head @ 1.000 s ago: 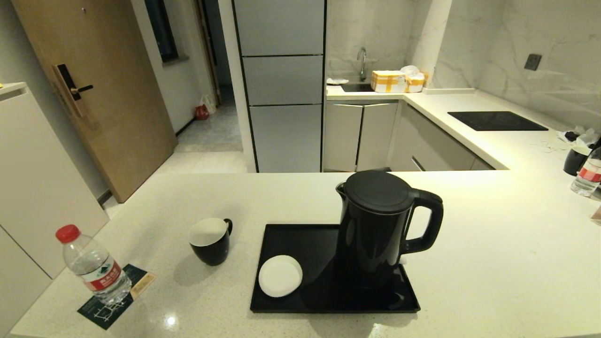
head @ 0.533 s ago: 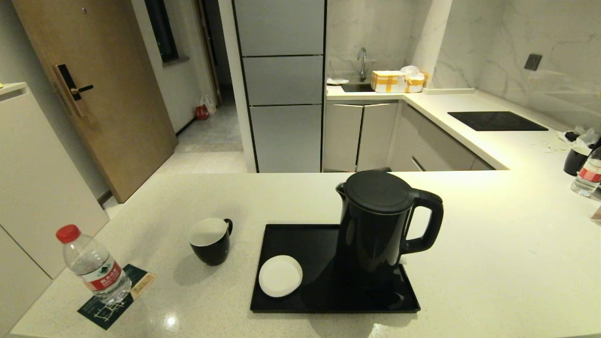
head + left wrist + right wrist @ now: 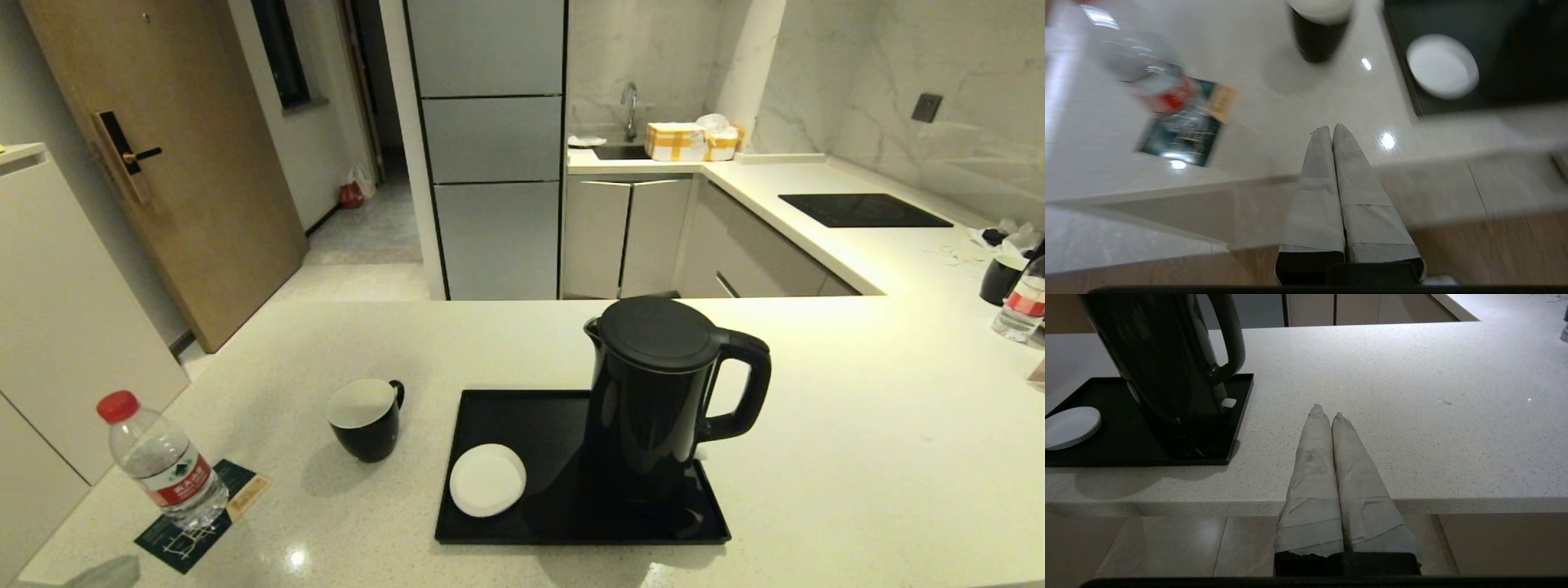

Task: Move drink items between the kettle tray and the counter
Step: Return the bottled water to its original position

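On the counter (image 3: pixel 857 457) lies the black kettle tray (image 3: pixel 539 425). The tall black kettle (image 3: pixel 661 392) stands on its right half and a white saucer (image 3: pixel 487 479) lies on its front left. A white-lined black mug (image 3: pixel 365 418) stands on the counter left of the tray. The clear red-capped bottle (image 3: pixel 163 461) stands at the front left. My left gripper (image 3: pixel 1331 127) is shut and empty over the counter's front edge, between bottle (image 3: pixel 1151 77) and saucer (image 3: pixel 1442 65). My right gripper (image 3: pixel 1327 410) is shut and empty by the front edge, right of the kettle (image 3: pixel 1163 355).
A dark green leaflet (image 3: pixel 204 514) lies under the bottle. At the far right stand another mug (image 3: pixel 1002 278) and bottle (image 3: pixel 1024 306). A black hob panel (image 3: pixel 865 210) is set in the back counter. Boxes (image 3: pixel 690 140) sit by the sink.
A grey tip of my left gripper has come into the head view's bottom left corner. The objects on the counter and tray have not moved.
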You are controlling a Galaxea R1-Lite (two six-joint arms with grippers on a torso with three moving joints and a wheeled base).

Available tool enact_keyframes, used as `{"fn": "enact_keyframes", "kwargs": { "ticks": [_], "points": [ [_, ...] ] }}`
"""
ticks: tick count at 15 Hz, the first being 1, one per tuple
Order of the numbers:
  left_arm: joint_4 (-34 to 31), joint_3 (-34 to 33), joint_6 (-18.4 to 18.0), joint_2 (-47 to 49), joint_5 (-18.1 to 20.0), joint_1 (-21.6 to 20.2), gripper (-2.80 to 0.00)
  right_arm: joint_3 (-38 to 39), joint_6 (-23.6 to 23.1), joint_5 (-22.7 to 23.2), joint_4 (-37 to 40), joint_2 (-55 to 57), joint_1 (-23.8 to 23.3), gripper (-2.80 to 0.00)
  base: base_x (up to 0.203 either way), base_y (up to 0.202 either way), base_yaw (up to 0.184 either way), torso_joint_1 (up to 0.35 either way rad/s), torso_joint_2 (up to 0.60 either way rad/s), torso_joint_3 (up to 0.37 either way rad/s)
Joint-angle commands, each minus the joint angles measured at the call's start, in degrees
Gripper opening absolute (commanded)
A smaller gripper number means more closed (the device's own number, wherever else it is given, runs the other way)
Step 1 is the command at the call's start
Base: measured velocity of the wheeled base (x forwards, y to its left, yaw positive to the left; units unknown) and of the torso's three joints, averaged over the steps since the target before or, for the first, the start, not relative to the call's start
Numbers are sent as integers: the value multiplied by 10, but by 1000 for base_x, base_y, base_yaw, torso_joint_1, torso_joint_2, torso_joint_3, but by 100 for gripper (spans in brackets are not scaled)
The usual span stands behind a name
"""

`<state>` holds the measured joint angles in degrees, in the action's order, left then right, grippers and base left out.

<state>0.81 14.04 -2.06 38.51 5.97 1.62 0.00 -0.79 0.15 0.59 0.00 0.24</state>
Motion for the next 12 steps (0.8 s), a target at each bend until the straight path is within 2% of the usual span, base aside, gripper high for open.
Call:
{"fn": "enact_keyframes", "kwargs": {
  "ticks": [1,4,6,12],
  "points": [
    [45,-38,-13,107,29,1,-280,1,-1,0,0,1,0,-280,0,0,0,0,0,0],
    [121,-38,-21,221,54,-10,-280,1,-1,0,0,1,0,-280,0,0,0,0,0,0],
    [192,-41,-12,273,58,-49,-280,1,-1,0,0,1,0,-280,0,0,0,0,0,0],
    [267,-59,-11,364,86,-76,-280,1,0,0,-1,1,0,-280,0,0,0,0,0,0]
  ]
}}
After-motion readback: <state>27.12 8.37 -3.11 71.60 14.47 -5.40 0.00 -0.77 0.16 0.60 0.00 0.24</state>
